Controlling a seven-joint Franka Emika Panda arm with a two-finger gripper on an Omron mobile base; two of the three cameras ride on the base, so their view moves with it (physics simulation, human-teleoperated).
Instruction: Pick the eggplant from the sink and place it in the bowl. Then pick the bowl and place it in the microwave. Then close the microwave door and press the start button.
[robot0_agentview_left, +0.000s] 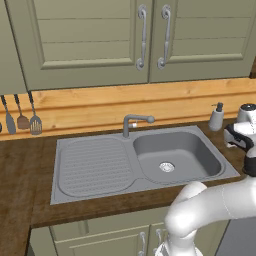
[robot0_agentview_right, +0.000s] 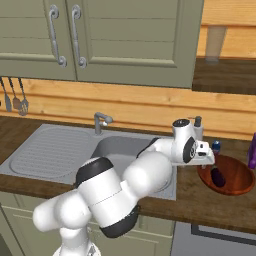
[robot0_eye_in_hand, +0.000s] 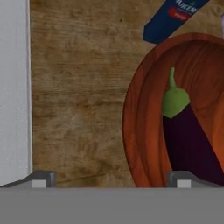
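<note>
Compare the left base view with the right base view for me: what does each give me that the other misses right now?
Left base view: the sink basin with its drain, holding nothing, and three hanging utensils in full.

Right base view: the bowl on the counter right of the sink, the eggplant lying inside it, and the open end effector over the bowl's left rim.

Both: the faucet, ribbed drainboard, soap dispenser and cabinet doors.

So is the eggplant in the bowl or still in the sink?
In the bowl. The eggplant lies inside the reddish-brown bowl on the counter, and the sink basin holds nothing.
</note>
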